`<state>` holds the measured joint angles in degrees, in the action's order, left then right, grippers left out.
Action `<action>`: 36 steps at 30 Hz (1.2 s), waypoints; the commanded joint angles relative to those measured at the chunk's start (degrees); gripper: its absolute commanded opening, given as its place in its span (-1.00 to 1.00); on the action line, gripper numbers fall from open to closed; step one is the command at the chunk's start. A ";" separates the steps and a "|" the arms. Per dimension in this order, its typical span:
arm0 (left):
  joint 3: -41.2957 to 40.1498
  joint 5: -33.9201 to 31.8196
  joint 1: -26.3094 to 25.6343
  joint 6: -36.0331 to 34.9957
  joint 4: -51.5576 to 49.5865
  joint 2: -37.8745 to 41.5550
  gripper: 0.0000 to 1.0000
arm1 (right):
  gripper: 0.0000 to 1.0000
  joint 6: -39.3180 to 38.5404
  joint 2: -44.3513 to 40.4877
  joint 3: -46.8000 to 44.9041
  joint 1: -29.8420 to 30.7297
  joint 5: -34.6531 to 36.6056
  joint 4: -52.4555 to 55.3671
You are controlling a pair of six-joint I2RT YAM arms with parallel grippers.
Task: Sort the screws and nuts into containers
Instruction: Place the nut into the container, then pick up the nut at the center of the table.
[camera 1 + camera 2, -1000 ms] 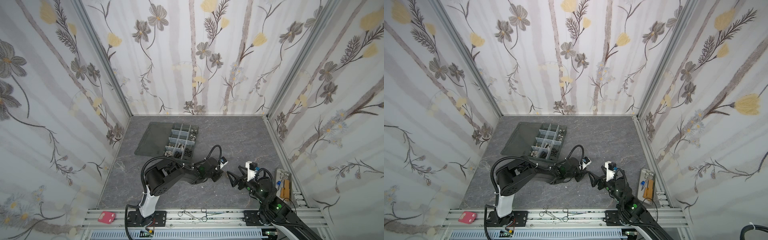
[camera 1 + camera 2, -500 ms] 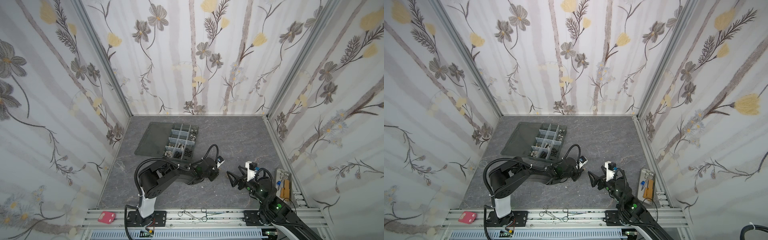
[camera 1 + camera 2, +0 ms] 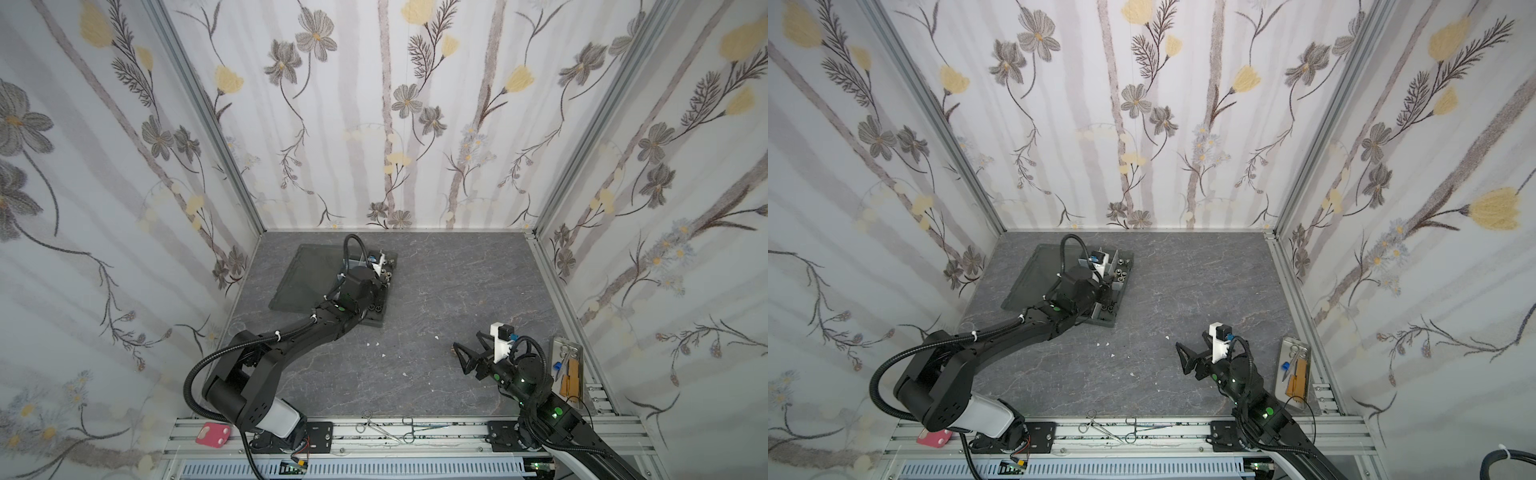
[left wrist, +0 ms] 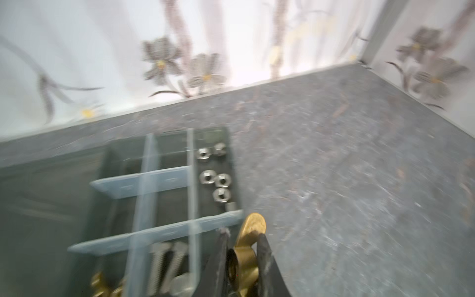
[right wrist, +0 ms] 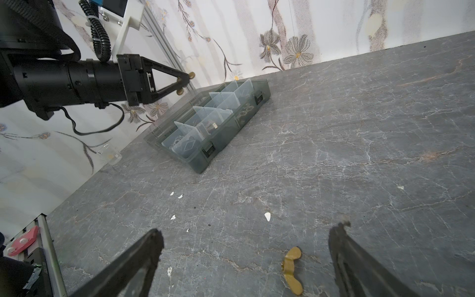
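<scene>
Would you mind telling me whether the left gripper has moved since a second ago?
Yes. The left gripper has swung from the bare table toward the back wall and now hangs over the organizer box.

Five silver hex nuts (image 4: 207, 177) in the organizer box's (image 5: 231, 133) corner cell, two silver bolts (image 4: 164, 264) in another cell. One brass wing nut (image 4: 246, 246) above its edge, and a second wing nut (image 5: 291, 270) well clear!
</scene>
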<state>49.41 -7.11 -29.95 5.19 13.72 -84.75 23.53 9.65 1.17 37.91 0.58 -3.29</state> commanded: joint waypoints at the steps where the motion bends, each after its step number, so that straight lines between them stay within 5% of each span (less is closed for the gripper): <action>1: 0.39 -2.17 5.70 6.20 -11.53 1.17 -0.66 | 1.00 0.47 0.04 -0.12 0.06 0.72 -0.76; 5: 1.10 3.01 13.28 9.66 -15.34 -0.86 -0.62 | 1.00 0.47 0.11 -0.18 0.10 0.54 -0.93; 15: 7.00 5.74 15.31 8.83 -16.57 -12.21 -0.64 | 0.99 0.38 0.72 -0.11 0.06 0.30 -1.28; 17: 7.58 4.91 15.20 8.77 -16.38 -13.08 -0.49 | 1.00 0.31 0.72 -0.13 0.10 0.33 -1.30; 20: 7.89 4.20 14.42 8.25 -15.78 -12.96 -0.01 | 1.00 0.35 0.74 -0.11 0.07 0.48 -1.28; 21: 8.05 3.45 13.68 7.74 -15.74 -12.53 0.14 | 0.99 0.44 0.81 -0.12 0.06 0.48 -1.31; 26: 8.11 1.85 6.80 3.16 -12.92 -8.17 0.17 | 1.00 0.37 1.03 -0.11 0.08 0.40 -1.46; 36: -4.10 23.10 -10.96 -7.21 14.88 -8.97 0.47 | 1.00 -0.33 -0.66 -0.21 0.28 -1.36 -0.98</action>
<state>46.70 8.08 -38.85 2.13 16.49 -92.47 23.49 9.45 1.15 37.98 0.10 -3.33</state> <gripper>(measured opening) 0.722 0.997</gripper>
